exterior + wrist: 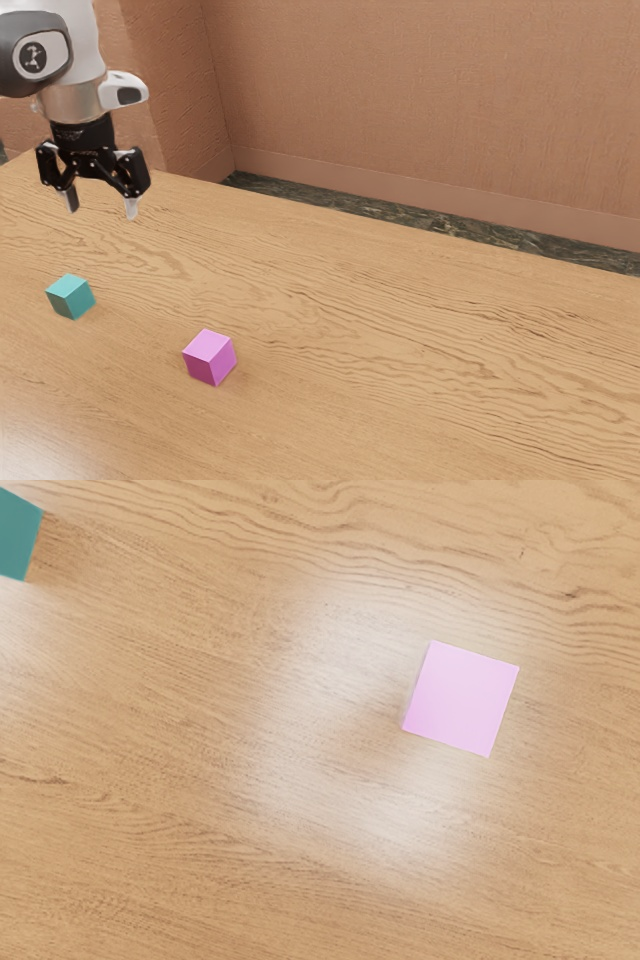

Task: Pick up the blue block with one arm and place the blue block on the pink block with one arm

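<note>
- The jaws stand apart and empty, hanging well above the desk (420,330).
- The blue block (70,296), teal to the eye, rests untouched on the desk at about 6 o'clock from the jaws in the exterior view; the pick looks not yet begun.
- The pink block (209,357) lies at about 4 o'clock from the blue one, apart from it.
- Risk: the wrist view centres nearer pink than blue, so a straight descent would likely miss.
- Risk: unsquared jaws could catch the cube's corners and shove it.
- Risk: an off-centre release could topple the stack.
</note>
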Robot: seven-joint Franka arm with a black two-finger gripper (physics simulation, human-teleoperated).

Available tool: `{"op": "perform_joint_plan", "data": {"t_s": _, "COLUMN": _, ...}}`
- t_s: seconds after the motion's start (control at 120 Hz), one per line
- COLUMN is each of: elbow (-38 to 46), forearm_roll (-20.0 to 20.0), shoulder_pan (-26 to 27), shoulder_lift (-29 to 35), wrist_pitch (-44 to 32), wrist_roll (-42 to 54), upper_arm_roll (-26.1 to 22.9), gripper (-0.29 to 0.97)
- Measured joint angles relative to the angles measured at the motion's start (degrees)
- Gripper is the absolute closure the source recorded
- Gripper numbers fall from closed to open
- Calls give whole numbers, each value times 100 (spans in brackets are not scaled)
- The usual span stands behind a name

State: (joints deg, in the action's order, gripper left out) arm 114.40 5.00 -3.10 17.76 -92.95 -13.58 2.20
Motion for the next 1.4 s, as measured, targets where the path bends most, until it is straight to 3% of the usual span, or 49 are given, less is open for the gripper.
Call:
{"op": "perform_joint_plan", "data": {"t_s": 0.267, "elbow": 804, "forearm_roll": 43, "shoulder_pan": -510, "shoulder_lift": -12, "wrist_pitch": -1145, "wrist_roll": 334, "upper_arm_roll": 21, "gripper": 0}}
{"op": "perform_joint_plan", "data": {"t_s": 0.683, "elbow": 1786, "forearm_roll": 314, "shoulder_pan": -1862, "shoulder_lift": -184, "wrist_pitch": -2523, "wrist_roll": 1500, "upper_arm_roll": 48, "gripper": 0}}
{"op": "perform_joint_plan", "data": {"t_s": 1.058, "elbow": 1700, "forearm_roll": 491, "shoulder_pan": -2512, "shoulder_lift": -1190, "wrist_pitch": -3370, "wrist_roll": 2888, "upper_arm_roll": 44, "gripper": 0}}
{"op": "perform_joint_plan", "data": {"t_s": 1.4, "elbow": 1197, "forearm_roll": 617, "shoulder_pan": -2620, "shoulder_lift": -1972, "wrist_pitch": -3738, "wrist_roll": 3745, "upper_arm_roll": 36, "gripper": 0}}
